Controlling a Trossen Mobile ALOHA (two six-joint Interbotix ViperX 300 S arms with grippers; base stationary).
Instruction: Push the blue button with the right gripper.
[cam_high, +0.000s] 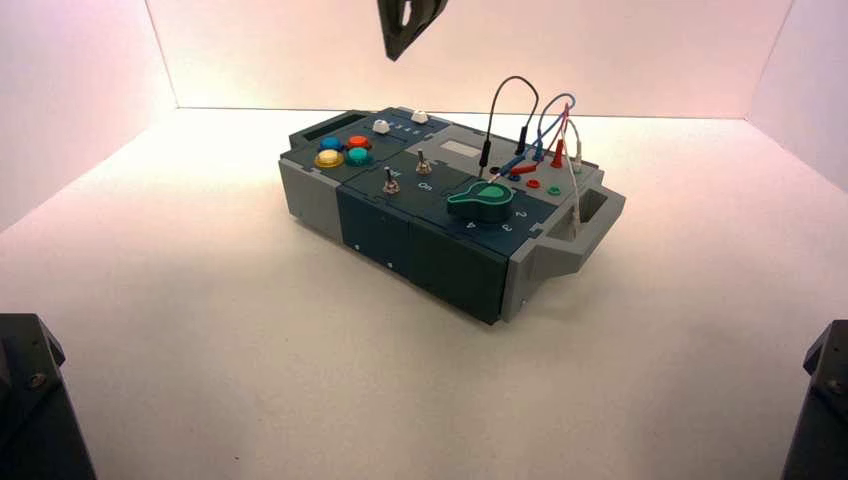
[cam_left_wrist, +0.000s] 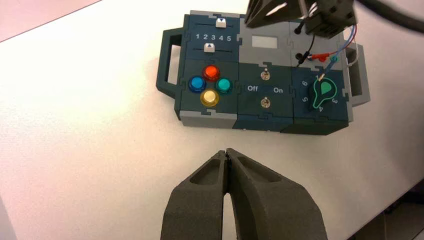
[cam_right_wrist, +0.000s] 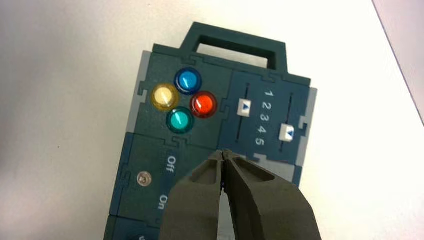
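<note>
With the blue button (cam_right_wrist: 188, 80) at ten o'clock on the box (cam_high: 440, 245) in the high view, the clenched right gripper (cam_right_wrist: 223, 152), raised over it, could press the red dome button (cam_right_wrist: 203, 104) if its descent drifts, while the left gripper (cam_left_wrist: 226, 151) idles off the box's front.

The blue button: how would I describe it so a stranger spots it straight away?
Find the box, then the dark handle at its left end. Just inboard sit four small domes: red, yellow, green and the blue button. It is the only blue dome, nearest that handle.
</note>
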